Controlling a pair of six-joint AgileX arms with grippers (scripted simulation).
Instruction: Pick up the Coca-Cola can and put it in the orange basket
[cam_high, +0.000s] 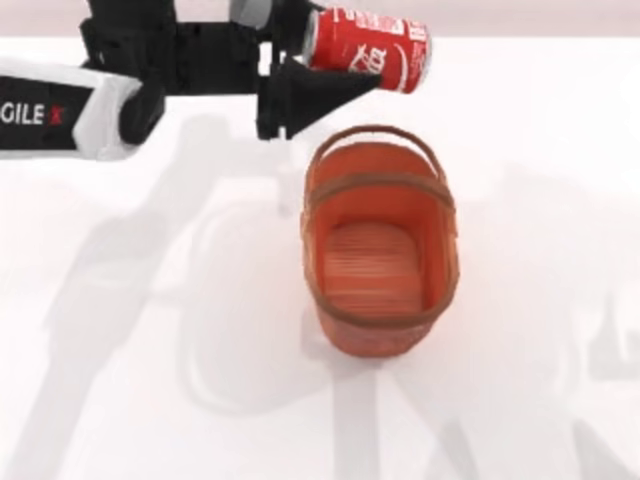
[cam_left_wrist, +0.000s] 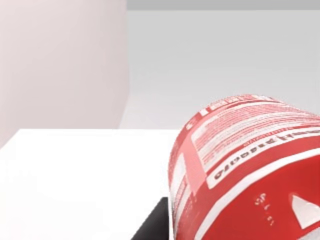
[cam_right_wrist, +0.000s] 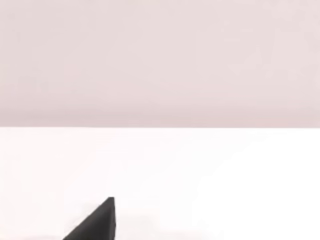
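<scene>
The left gripper, partly cut off at the frame's top edge, clamps the Coca-Cola can sideways at upper centre, above the orange basket. The right arm's claw state is unclear.

My left tool hangs at the 12 o'clock edge of the bench, closed on the Coca-Cola can, which lies tilted above the bench just beyond the 12 o'clock end of the orange basket. The basket's arched handle crosses its mouth near that end and stands in the way of a straight drop there; toward 6 o'clock of the handle the mouth is open down to the slatted bottom. The bench lies bare toward 9 and 3 o'clock.
</scene>
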